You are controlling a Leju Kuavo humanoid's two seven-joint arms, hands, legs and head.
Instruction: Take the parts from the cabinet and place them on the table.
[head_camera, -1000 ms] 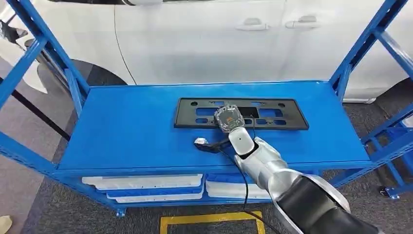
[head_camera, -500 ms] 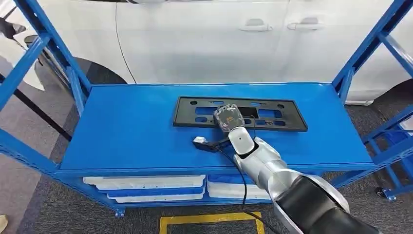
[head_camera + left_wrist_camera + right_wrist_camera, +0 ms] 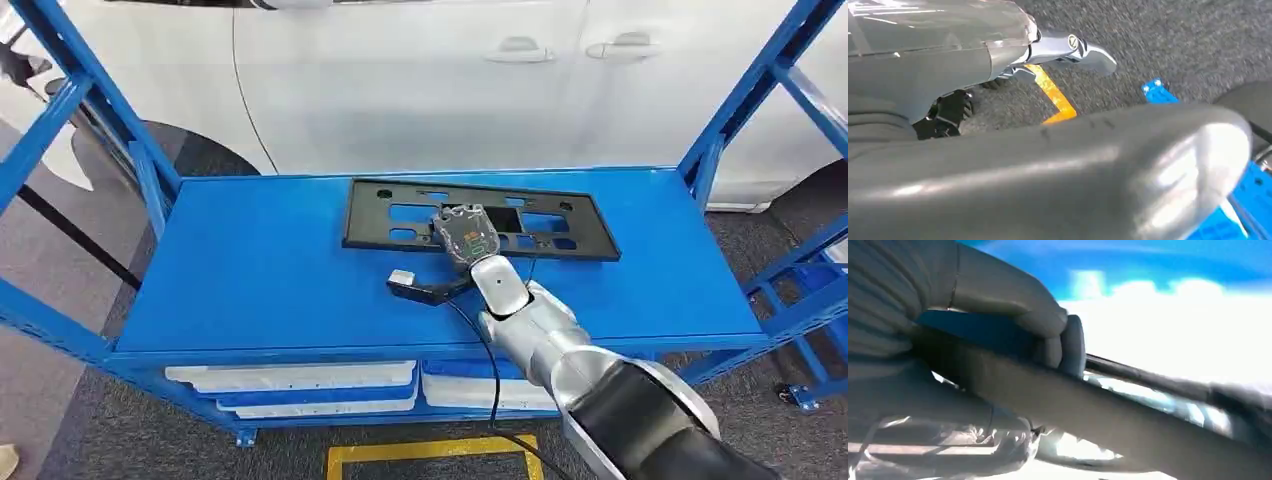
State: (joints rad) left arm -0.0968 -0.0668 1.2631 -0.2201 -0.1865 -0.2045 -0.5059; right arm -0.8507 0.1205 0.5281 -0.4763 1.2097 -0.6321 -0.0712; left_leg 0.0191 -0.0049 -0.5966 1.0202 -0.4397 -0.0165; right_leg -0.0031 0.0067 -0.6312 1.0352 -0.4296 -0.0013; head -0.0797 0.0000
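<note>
Black plate (image 3: 480,218) blurs under right hand's fingers (image 3: 1008,300).

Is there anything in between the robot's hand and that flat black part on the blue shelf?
No, nothing visible is in between. The right hand is already on the black part: the right wrist view shows its thumb and fingers closed over the part's edge on the blue shelf.

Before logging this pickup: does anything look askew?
Yes. The black plate sits slightly skewed to the blue shelf edge, with the right hand gripping its near edge.
</note>
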